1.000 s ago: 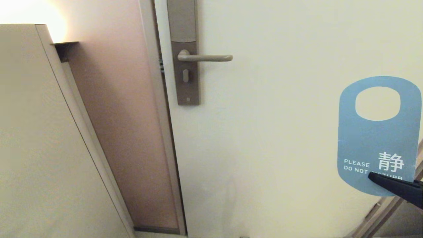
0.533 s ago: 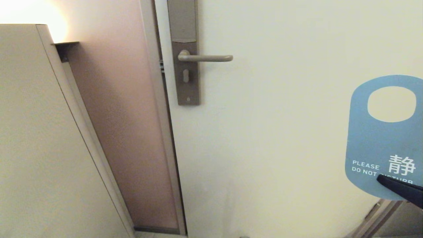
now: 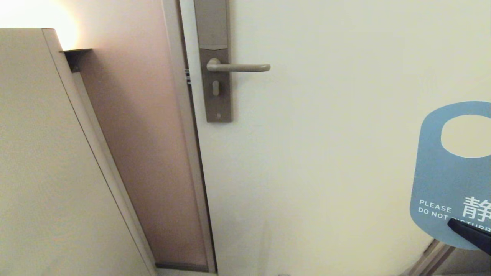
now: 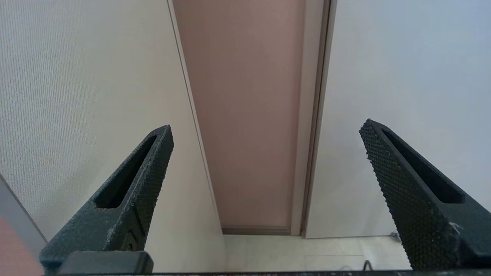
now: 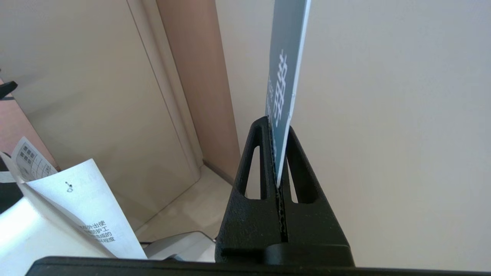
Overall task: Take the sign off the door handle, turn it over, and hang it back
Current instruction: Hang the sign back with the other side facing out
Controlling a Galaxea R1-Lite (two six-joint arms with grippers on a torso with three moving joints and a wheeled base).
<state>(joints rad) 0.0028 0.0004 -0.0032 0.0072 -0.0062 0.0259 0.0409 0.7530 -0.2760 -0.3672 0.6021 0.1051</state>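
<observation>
Two black fingers of the right gripper (image 5: 277, 126) are pressed together on the bottom edge of the sign (image 5: 285, 73), which stands edge-on and upright between them in the right wrist view. In the head view that gripper (image 3: 466, 232) enters at the lower right corner of the frame, pinching the sign (image 3: 441, 184) at its lower end. The sign shows its blue face with "PLEASE DO NOT" readable and its oval hole at the top, cut off by the right edge of the frame. It hangs in the air in front of the door (image 3: 326, 153), well apart from the door handle (image 3: 238, 67).

The left gripper (image 4: 266, 130) is spread wide with nothing between its fingers, pointing at the gap between the wall panel (image 4: 88, 96) and the door; it does not show in the head view.

Farther off, in the upper middle of the head view, the door handle sticks out level to the right from the lock plate (image 3: 215, 61), bare. A lamp glow (image 3: 34, 15) fills the upper left corner.
</observation>
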